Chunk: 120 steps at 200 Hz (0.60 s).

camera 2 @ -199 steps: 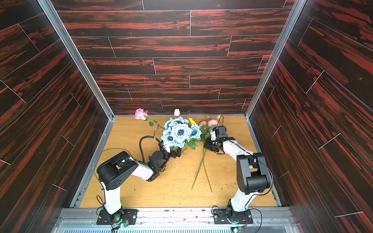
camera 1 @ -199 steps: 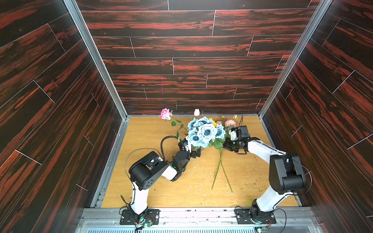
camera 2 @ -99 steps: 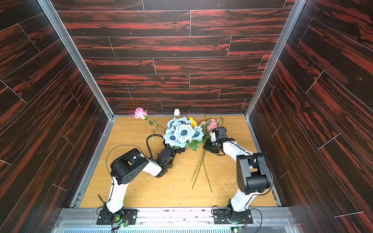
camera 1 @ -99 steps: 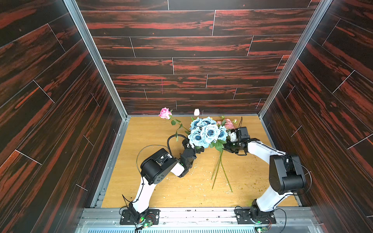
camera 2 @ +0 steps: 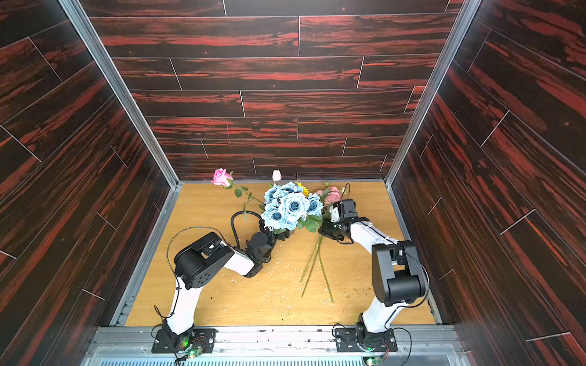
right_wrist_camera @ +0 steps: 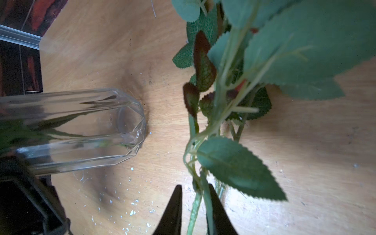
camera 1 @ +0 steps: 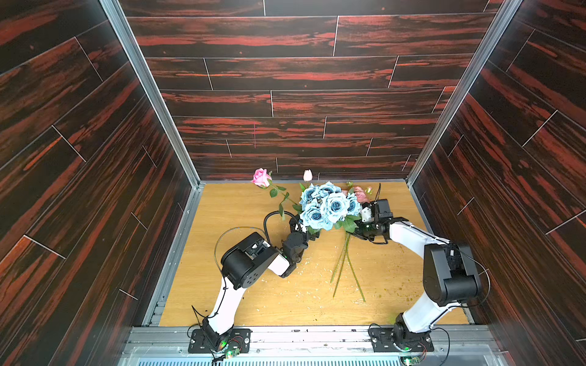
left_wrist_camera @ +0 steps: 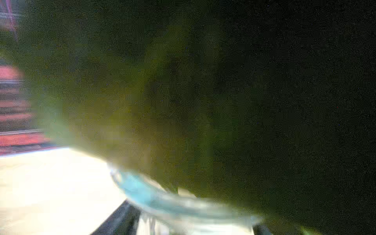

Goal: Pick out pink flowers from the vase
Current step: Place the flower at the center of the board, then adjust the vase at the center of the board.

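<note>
Change: right gripper [right_wrist_camera: 195, 186] has just slackened, jaws slightly apart, stems of the pink flowers [camera 1: 361, 194] loose between them, bunch lying just beside the vase [right_wrist_camera: 81, 126], so I'd call it out. The left gripper [camera 1: 309, 233] has pushed in under the blue bouquet [camera 1: 328, 206] above the vase; can't tell its grip. Only the right wrist view shows the vase clearly; both top views hide it but show a pink rose [camera 1: 261, 177] still to pull.

Both arms pair glossy white links with bulky black joint housings. The left arm [camera 1: 247, 269] stands at 7 o'clock, a black cable [camera 1: 265, 223] looping at its 12 o'clock; the right arm [camera 1: 450, 275] stands at 5 o'clock. Each bolts to a black, screw-studded base plate [camera 1: 244, 340] with green lights. The right gripper [right_wrist_camera: 195, 186] has black tapered fingers.
</note>
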### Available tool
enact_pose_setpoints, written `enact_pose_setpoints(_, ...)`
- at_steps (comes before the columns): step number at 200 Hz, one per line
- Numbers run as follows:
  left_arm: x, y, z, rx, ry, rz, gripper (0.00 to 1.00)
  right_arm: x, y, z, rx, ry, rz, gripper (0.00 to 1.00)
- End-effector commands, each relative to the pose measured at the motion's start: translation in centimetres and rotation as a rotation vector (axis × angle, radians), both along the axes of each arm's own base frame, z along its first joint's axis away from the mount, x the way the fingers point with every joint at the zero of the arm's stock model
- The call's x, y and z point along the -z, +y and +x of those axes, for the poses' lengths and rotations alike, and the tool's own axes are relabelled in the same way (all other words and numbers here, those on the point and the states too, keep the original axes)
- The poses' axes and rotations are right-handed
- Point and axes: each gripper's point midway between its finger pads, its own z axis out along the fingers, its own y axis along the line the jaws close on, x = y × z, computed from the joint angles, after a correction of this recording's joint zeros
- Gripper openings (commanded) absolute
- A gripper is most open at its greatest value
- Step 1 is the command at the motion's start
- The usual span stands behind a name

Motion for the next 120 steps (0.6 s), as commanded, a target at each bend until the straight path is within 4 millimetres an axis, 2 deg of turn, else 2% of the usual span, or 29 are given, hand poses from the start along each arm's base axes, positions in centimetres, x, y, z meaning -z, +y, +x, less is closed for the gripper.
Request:
enact_pose_setpoints(1,0.6,0.5,-0.1,-0.006,0.012,0.006,0.99,-0.6,0.2,-0.3,-0.010,-0.014,0.024,0.24)
enact_pose_setpoints(38,0.1,-0.1,0.6,-0.009,0.002,-0.018,1.00,-0.4,0.4,-0.4,-0.016,-0.008,0.036,0.24)
enact_pose_setpoints(78,0.1,-0.5,2.6,-0.073,0.003,-0.030,1.00,-0.5,0.4,-0.5,-0.016,-0.012,0.035,0.24)
enact_pose_setpoints(109,-0.3,0.1,3.6,-0.145,-0.033,-0.050,1.00,-0.4,0.4,-0.6,-0.016,-0.012,0.033,0.24)
enact_pose_setpoints(120,-0.4,0.2,3.7,-0.158,-0.041,-0.051,0.96,-0.4,0.4,-0.6,-0.017,-0.013,0.032,0.24)
